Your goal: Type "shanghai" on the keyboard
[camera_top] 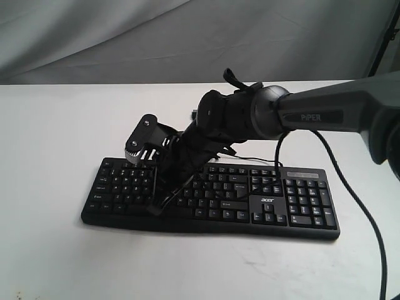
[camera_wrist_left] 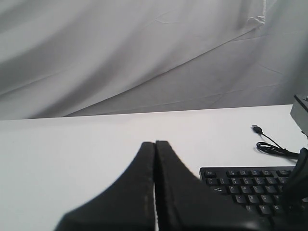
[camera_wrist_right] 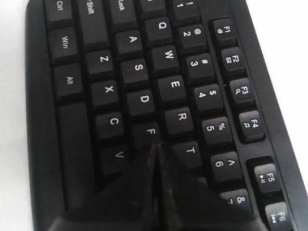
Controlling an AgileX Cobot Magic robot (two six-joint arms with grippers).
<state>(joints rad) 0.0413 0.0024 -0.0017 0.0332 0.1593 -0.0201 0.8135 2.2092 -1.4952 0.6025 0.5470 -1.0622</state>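
The black keyboard (camera_top: 294,209) with white legends and an "acer" logo lies across the white table. My right gripper (camera_top: 156,209) reaches across from the right and comes down over its left half. In the right wrist view this gripper (camera_wrist_right: 156,145) is shut, its joined tip right by the F key (camera_wrist_right: 150,130) with the neighbouring key hidden beneath it. Whether the tip touches a key cannot be told. My left gripper (camera_wrist_left: 155,143) is shut on nothing and hangs over bare table to the left of the keyboard (camera_wrist_left: 245,185). It does not show in the exterior view.
The thin black USB cable (camera_wrist_left: 270,146) lies coiled behind the keyboard, with its plug (camera_wrist_left: 256,128) loose on the table. The right arm's cable (camera_top: 356,206) hangs over the keyboard's right end. A grey cloth (camera_top: 125,37) hangs behind the white table (camera_top: 50,137).
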